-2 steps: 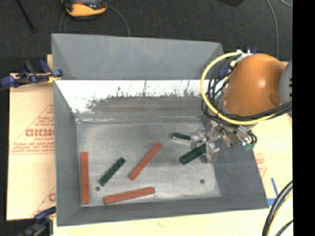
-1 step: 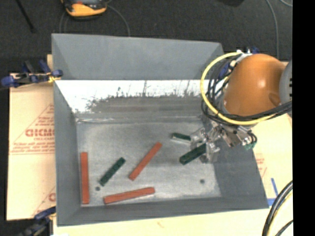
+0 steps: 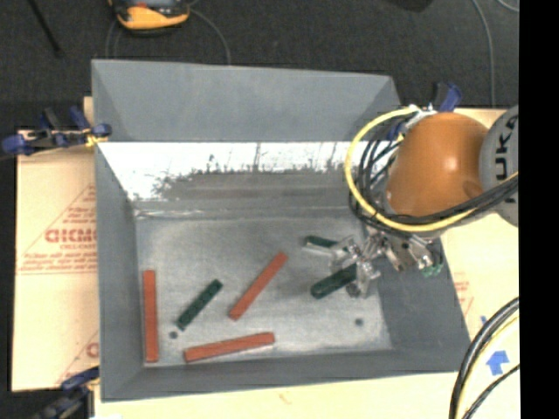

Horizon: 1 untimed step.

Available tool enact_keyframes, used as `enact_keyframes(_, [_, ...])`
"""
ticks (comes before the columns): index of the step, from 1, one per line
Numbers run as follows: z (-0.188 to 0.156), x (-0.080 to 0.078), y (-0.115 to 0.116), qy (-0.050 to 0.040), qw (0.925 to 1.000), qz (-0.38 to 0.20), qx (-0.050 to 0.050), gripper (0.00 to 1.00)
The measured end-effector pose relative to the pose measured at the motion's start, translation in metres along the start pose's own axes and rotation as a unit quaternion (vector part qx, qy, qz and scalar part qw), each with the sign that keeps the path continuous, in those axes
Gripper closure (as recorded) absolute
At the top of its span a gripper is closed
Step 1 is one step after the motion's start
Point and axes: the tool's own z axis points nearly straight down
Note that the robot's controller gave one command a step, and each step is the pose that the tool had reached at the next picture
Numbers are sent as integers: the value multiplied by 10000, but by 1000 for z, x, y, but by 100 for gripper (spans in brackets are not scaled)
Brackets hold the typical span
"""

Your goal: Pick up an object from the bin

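Slim dark-green bar [image 3: 331,285] at the jaws

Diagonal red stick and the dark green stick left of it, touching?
Apart. Camera view shows bare bin floor between the diagonal red stick and the dark green stick.

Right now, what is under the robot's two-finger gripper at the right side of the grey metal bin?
A short dark green bar lies on the bin floor under the gripper. Its right end is covered, so contact cannot be judged.
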Motion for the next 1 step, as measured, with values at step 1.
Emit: enact_keyframes(1, [-137,29,-21,1,9550,-2967,7,100])
